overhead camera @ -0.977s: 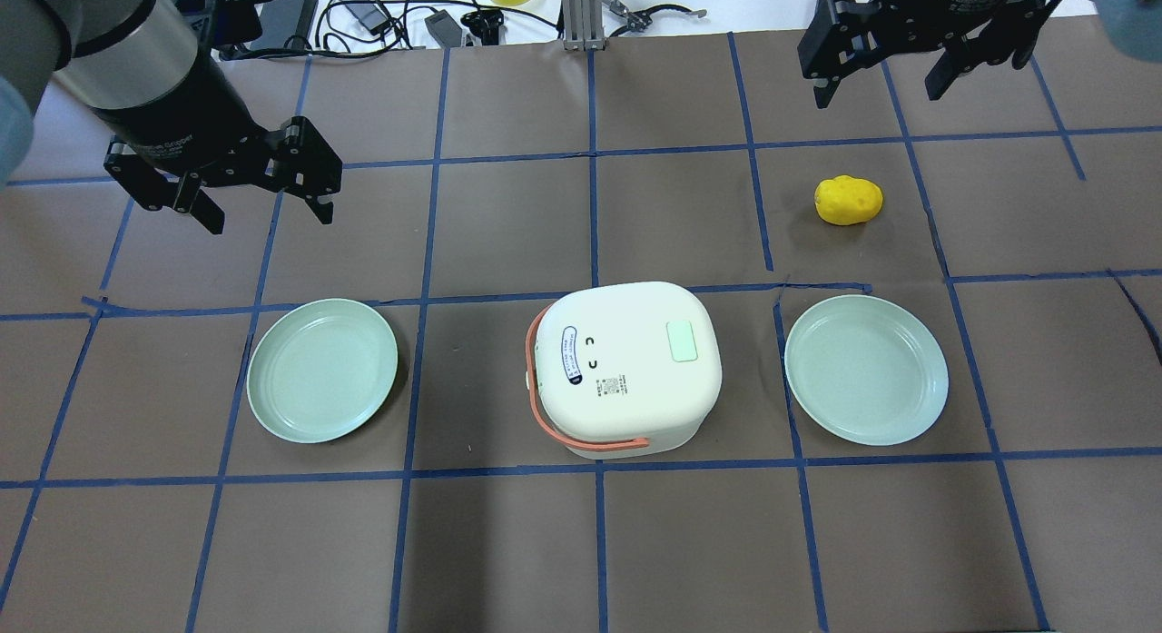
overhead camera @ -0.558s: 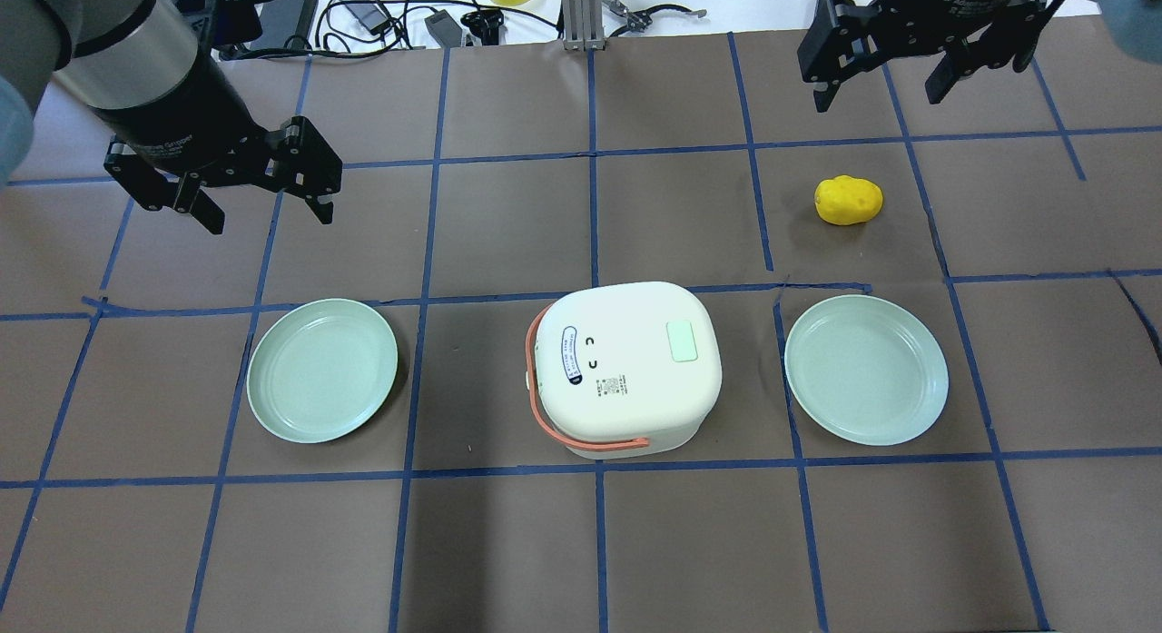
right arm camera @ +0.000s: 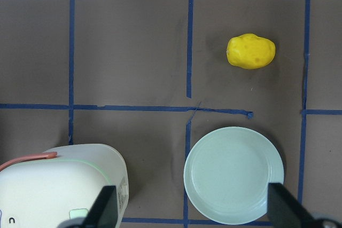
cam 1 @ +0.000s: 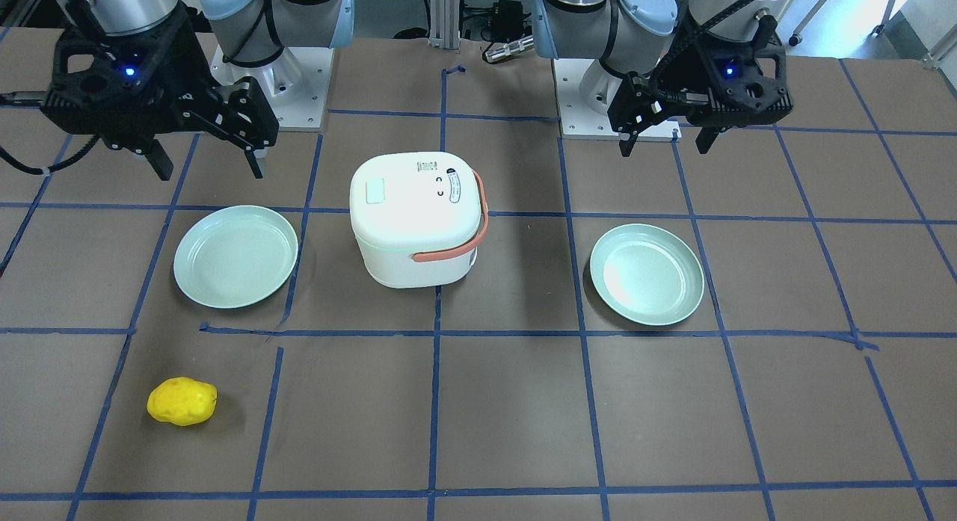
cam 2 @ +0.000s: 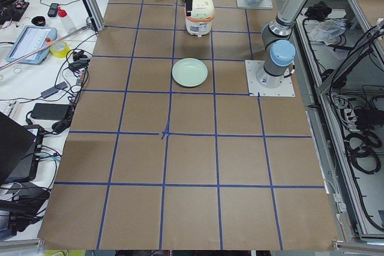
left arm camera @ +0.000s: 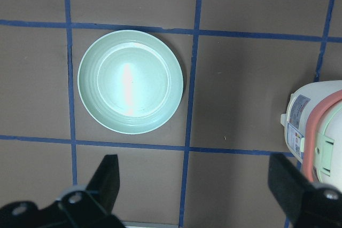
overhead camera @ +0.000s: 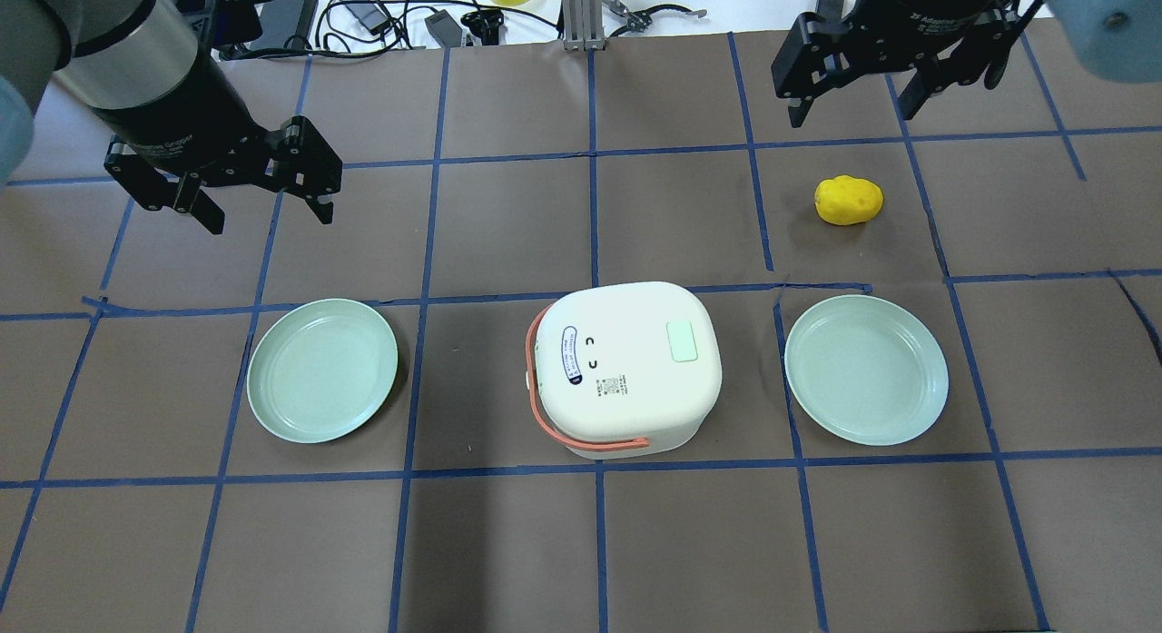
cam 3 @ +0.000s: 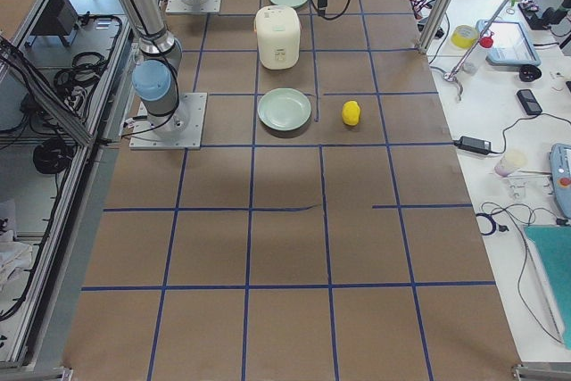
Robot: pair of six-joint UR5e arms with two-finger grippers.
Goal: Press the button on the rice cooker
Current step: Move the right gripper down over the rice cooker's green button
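Observation:
The white rice cooker (overhead camera: 626,379) with an orange handle stands at the table's middle, lid shut. Its pale green button (overhead camera: 683,341) sits on the lid's right side and also shows in the front view (cam 1: 374,190). My left gripper (overhead camera: 270,217) is open and empty, hovering behind and left of the cooker, above the left plate. My right gripper (overhead camera: 853,115) is open and empty, high at the far right, beyond the yellow potato. The cooker's edge shows in the left wrist view (left arm camera: 315,126) and in the right wrist view (right arm camera: 59,185).
Two pale green plates flank the cooker, one left (overhead camera: 322,370) and one right (overhead camera: 867,370). A yellow potato (overhead camera: 849,200) lies behind the right plate. Cables and tools lie past the table's far edge (overhead camera: 408,15).
My right gripper has shifted a little to the left at the far side of the table. The left gripper, cooker, plates and potato have not moved.

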